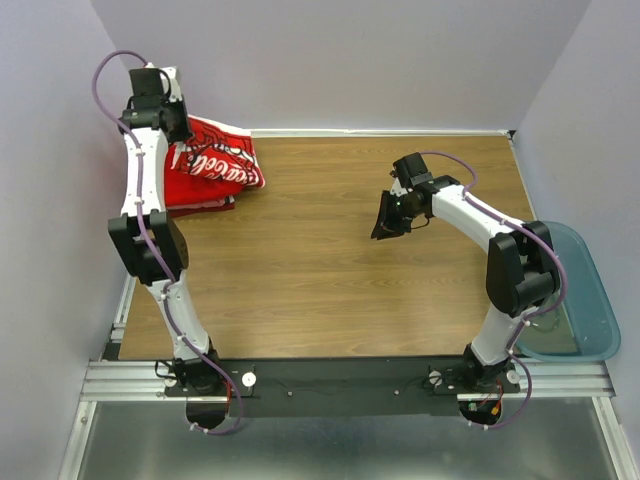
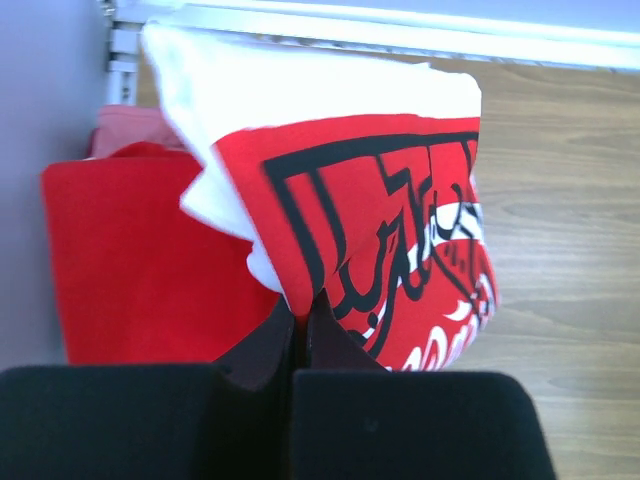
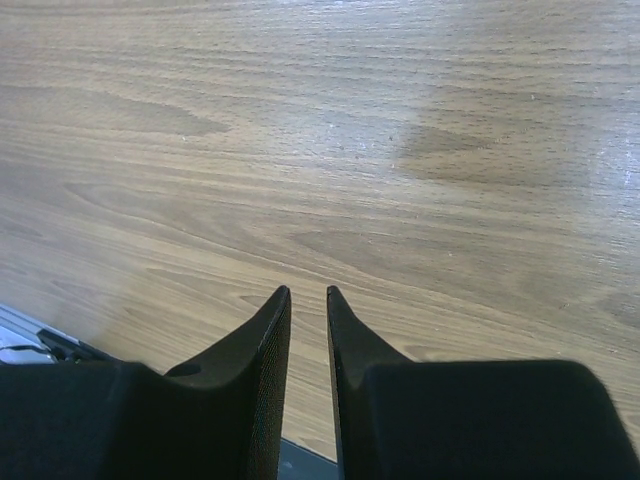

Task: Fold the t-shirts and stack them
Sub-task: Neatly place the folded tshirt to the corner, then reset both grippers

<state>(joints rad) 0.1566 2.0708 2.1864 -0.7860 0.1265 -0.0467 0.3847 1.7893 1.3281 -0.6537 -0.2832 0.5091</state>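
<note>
The plain red t-shirt (image 1: 196, 192) lies folded in the far left corner of the table; in the left wrist view this red t-shirt (image 2: 130, 260) is under the other tee. The white t-shirt with the red Coca-Cola print (image 2: 350, 200) hangs folded over it, its near edge lifted. My left gripper (image 2: 298, 312) is shut on that edge. From above, the left gripper (image 1: 180, 128) is over the printed t-shirt (image 1: 225, 158). My right gripper (image 3: 308, 292) hovers over bare wood right of centre, jaws slightly apart with nothing between them; it shows in the top view too (image 1: 385, 222).
A translucent blue plastic tub (image 1: 585, 300) sits off the table's right edge, beside the right arm's base. The back wall and a white rail (image 2: 400, 25) run close behind the shirts. A purple wall stands at the left.
</note>
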